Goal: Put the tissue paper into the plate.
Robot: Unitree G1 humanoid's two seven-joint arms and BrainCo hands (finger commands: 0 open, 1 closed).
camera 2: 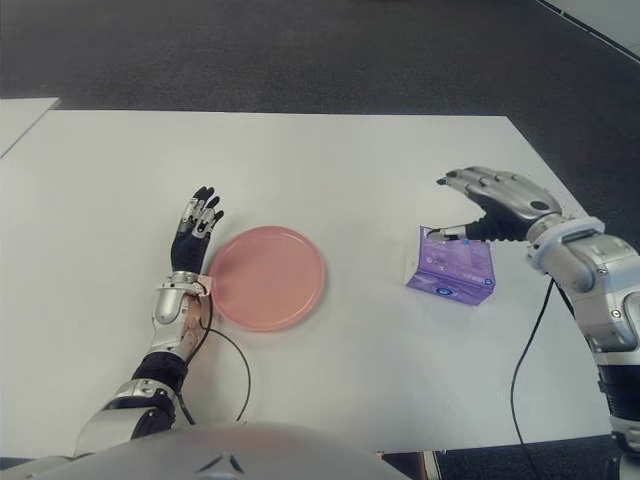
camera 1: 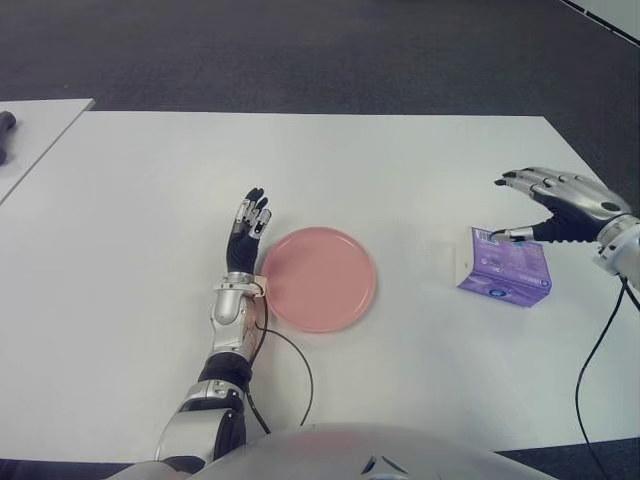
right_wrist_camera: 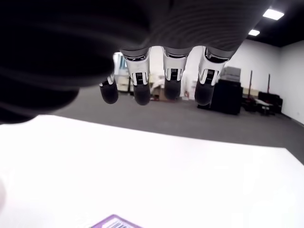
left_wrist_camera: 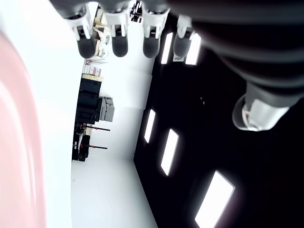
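Note:
A purple tissue pack [camera 1: 507, 267] lies on the white table [camera 1: 400, 170], well to the right of the round pink plate [camera 1: 318, 279]. My right hand [camera 1: 552, 203] hovers just above and behind the pack, fingers spread and holding nothing; its thumb tip reaches down near the pack's far edge. In the right wrist view only a purple corner of the tissue pack [right_wrist_camera: 114, 222] shows below the extended fingers [right_wrist_camera: 171, 85]. My left hand [camera 1: 247, 232] shows flat beside the plate's left rim, fingers straight, holding nothing.
A second white table [camera 1: 35, 130] stands at the far left with a dark object [camera 1: 6, 132] on it. A black cable [camera 1: 290, 360] runs from my left wrist across the table. Dark floor surrounds the table.

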